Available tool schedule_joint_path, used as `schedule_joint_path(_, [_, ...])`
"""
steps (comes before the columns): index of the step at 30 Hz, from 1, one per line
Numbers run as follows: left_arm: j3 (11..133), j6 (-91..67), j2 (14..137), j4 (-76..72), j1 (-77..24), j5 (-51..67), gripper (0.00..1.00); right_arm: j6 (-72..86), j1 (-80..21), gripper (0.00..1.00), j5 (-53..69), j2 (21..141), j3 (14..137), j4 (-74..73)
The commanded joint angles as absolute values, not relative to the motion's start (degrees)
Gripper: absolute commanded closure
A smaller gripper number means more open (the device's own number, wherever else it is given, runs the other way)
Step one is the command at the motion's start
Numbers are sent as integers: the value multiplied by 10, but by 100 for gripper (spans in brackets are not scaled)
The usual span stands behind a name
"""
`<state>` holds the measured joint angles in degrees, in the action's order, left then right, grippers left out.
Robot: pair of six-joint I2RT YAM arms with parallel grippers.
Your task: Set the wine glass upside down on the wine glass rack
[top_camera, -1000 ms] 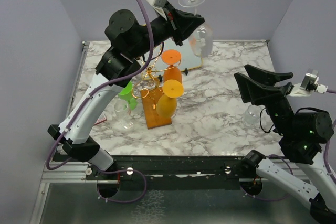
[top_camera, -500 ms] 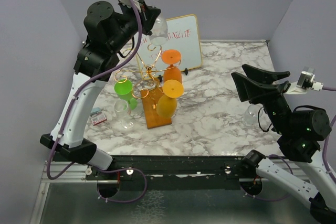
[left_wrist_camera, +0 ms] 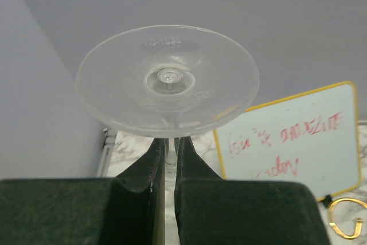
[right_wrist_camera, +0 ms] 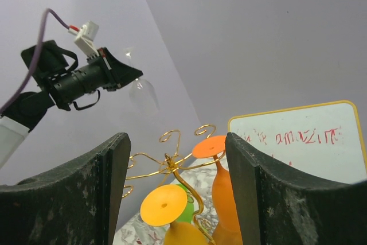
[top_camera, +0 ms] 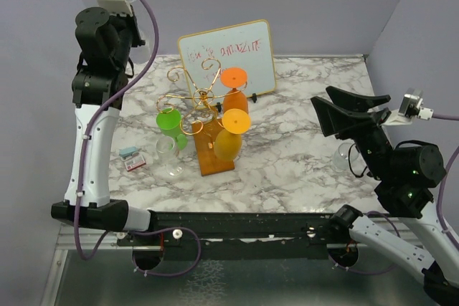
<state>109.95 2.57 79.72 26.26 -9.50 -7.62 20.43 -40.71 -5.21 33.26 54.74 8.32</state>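
Wine glass (left_wrist_camera: 167, 78), foot up and bowl down, is clamped by its stem in the left hand (left_wrist_camera: 168, 147), raised well apart from the wine glass rack (top_camera: 204, 97), so hanging it on a gold arm remains; the right hand (right_wrist_camera: 176, 142) waits, fingers apart.

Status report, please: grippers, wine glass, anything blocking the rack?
Left gripper shut on wine glass stem, foot up, high and left of rack. Right gripper open, empty. Three coloured glasses on rack; rear curls free.
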Motion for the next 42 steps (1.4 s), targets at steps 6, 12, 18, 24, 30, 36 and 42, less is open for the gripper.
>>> schedule_joint_path(6, [862,5,727,152,66,229,100,205,-408,28,-67,338,512,127])
schedule_joint_path(12, [769,6,699,89,105,436,100,209,-408,28,-50,348,499,134])
schedule_joint_path(18, [731,46,680,79,114,530,100,219,-408,28,-40,341,485,153])
schedule_joint_path(24, [705,79,665,88,114,560,100,227,-408,28,-34,350,486,179])
schedule_joint_path(30, [681,95,660,97,114,598,100,241,-408,28,-16,371,495,184])
schedule_joint_path(36, [678,118,659,118,112,637,100,248,-408,28,-21,365,492,180])
schedule_joint_path(42, [663,127,655,116,102,647,100,251,-408,28,-26,371,498,177])
